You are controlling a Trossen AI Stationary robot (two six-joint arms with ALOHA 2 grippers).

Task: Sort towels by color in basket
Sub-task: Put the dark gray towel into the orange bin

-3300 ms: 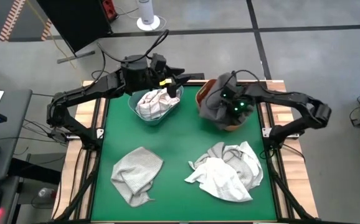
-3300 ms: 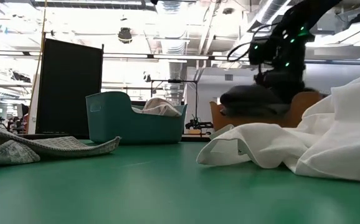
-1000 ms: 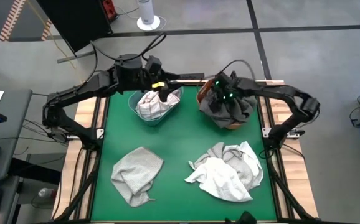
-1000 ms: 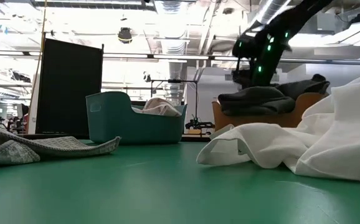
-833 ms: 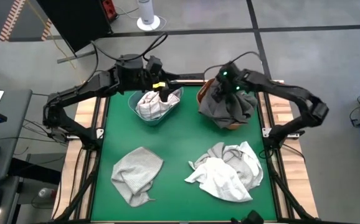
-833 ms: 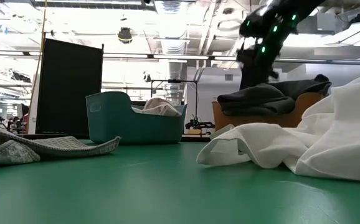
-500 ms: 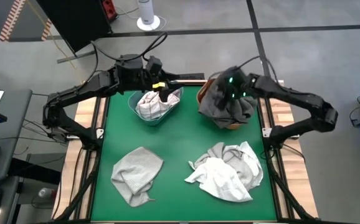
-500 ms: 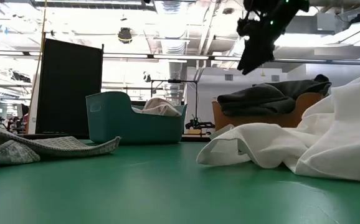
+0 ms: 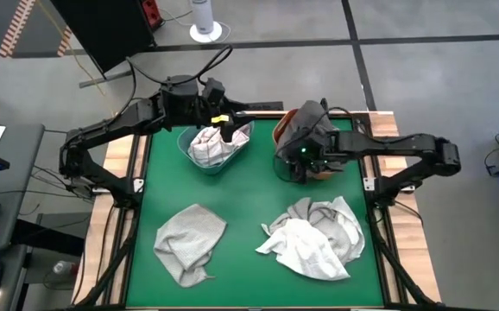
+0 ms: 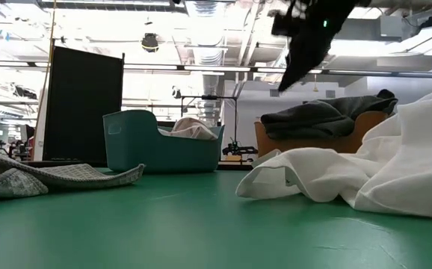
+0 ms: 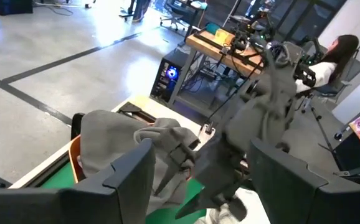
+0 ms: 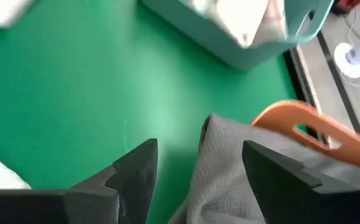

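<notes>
On the green table (image 9: 249, 199) we see two baskets at the far side, teal (image 9: 215, 151) and orange (image 9: 314, 168). The dark grey towel (image 9: 306, 130) now lies in the orange basket, with one edge hanging over its rim. A moment ago the right gripper (image 9: 300, 158) was low on that towel; now it is lifted above the basket with fingers apart and empty, so we judge this towel delivered. The left gripper (image 9: 232, 125) has stayed over the teal basket, open, holding nothing. A light grey towel (image 9: 189, 242) and white towels (image 9: 310, 238) remain unsorted on the near table. Only the right wrist view shows the gap between the fingers; the low view shows the towel heaped above the rim.
</notes>
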